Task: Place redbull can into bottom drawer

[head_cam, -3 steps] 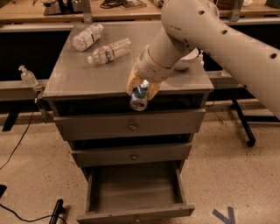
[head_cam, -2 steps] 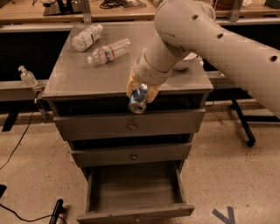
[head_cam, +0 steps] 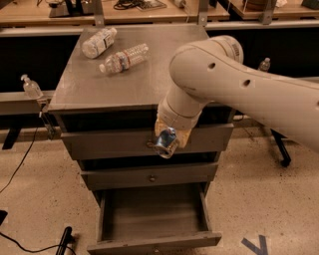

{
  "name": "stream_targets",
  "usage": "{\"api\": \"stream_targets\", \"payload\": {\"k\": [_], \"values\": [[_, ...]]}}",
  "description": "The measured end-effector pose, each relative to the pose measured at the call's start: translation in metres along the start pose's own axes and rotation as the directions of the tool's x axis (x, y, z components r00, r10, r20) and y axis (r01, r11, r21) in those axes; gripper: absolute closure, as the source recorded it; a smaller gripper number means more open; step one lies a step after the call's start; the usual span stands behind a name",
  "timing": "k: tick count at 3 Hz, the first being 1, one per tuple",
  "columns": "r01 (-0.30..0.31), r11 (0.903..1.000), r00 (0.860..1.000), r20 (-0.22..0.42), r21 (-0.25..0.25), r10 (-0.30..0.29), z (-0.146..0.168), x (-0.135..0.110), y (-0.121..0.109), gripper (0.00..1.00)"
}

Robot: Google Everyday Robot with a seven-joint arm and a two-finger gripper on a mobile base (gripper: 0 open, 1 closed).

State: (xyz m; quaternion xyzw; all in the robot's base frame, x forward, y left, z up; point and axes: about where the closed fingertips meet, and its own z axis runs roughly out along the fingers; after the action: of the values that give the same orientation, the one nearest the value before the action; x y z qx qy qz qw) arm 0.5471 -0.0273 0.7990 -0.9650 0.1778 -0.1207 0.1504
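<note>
Gripper first: pinched tight on the redbull can, tan fingers on either side of it. Can tilted, shiny end toward the camera, hanging in front of the top drawer just beside its knob, above the bottom drawer and not in it.

Nearest, at the lower edge: speckled stone-like floor, with a blue tape mark at the right, a black object at the left, and a thin black cable trailing across the floor on the left.

Next, the grey cabinet. Bottom drawer pulled well out, its inside bare. Above it the middle drawer, closed, with a small round knob. Then the top drawer, closed too.

On the cabinet top, far left part: two clear plastic bottles lying on their sides, one nearer, the other behind it, close together.

Left of the cabinet, a pump bottle on a low rail. Farthest back, a wooden bench along the wall, with dark gear on it.

Arm: cream, thick, entering from the right edge, rising leftward to a rounded joint over the cabinet's right side, then bending steeply down past the front edge to the wrist, pointing down and toward the camera.
</note>
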Motion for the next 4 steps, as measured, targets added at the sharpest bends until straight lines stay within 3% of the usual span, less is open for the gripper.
{"api": "stream_targets", "payload": {"k": [1,2,3,4], "values": [[-0.227,0.9737,0.969,0.097,-0.016,0.228,0.050,-0.041,0.027,1.00],[-0.436,0.8996,0.888,0.148,-0.030,0.435,0.081,-0.064,0.038,1.00],[-0.560,0.8273,0.812,0.169,-0.042,0.558,0.093,-0.076,0.041,1.00],[-0.560,0.8272,0.812,0.169,-0.042,0.559,0.093,-0.076,0.041,1.00]]}}
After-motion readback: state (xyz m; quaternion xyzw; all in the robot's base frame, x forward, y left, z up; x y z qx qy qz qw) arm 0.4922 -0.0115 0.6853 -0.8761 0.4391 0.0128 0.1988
